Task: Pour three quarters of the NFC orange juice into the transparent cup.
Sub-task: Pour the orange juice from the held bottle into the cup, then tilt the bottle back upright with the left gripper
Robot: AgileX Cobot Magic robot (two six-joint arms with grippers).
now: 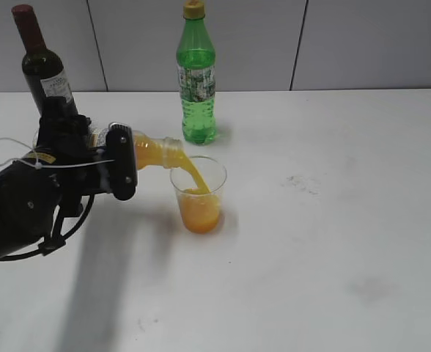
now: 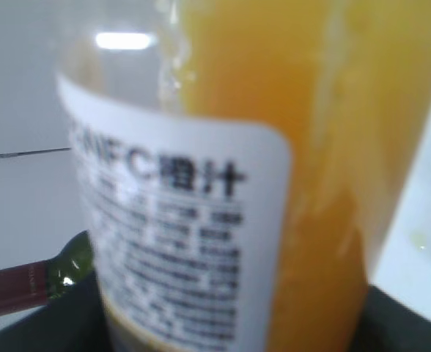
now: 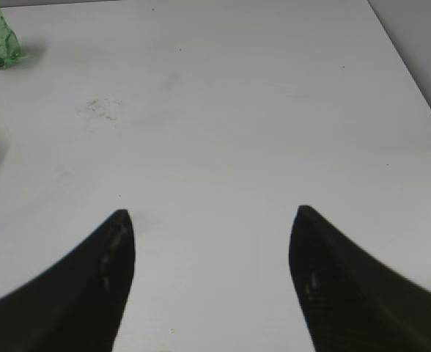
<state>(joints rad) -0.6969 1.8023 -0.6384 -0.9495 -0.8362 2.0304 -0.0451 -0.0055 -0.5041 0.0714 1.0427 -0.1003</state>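
Our left hand (image 1: 116,170) is clamped around the small clear plastic NFC orange juice bottle (image 1: 151,152), which we hold tipped nearly on its side, neck pointing right. In the left wrist view the bottle's white printed label and the orange liquid behind it fill the frame, so the grip is close and firm, though only the dark fingertips are visible there, in the lower corners. From the wide neck a stream of juice arcs down into the short transparent plastic cup (image 1: 199,196), which stands upright on the white tabletop (image 1: 333,220) just right of the hand, its rim directly under the bottle's mouth. The cup looks roughly half full of orange liquid.

Our right hand (image 3: 212,286) hangs spread wide above bare tabletop well to the right, holding nothing.

Farther back, the tall green plastic bottle with a yellow cap (image 1: 196,77) stands just behind the cup, and the dark glass wine bottle (image 1: 42,62) stands at the far left behind our arm.

We judge the pouring step to be in full flow. The next move calls for watching the level left in the bottle and, once about a quarter remains, rolling the wrist back to bring the neck upright, smoothly enough that the last of the stream falls inside the rim and not onto the tabletop.
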